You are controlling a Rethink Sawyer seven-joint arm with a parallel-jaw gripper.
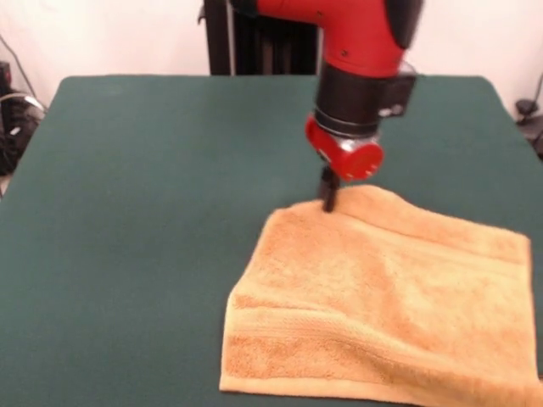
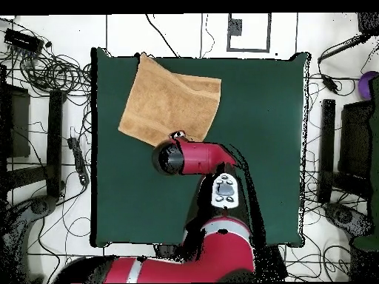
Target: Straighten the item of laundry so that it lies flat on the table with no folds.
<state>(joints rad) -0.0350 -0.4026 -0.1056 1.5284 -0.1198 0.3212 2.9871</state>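
A dark green worktop (image 1: pixel 153 212) carries a golden-orange towel (image 1: pixel 382 314), which overhead lies near one far corner. From the front, the jaws (image 1: pixel 327 202) touch the towel's raised far edge; whether they grip it, I cannot tell. Overhead, the arm (image 2: pixel 194 157) hides them.

A large dark green table (image 1: pixel 144 212) carries a single golden-orange towel (image 1: pixel 382 314). In the front view the towel lies toward the near right part of the surface, its near hem bordered by a woven band and a low ridge rumpling its far edge.
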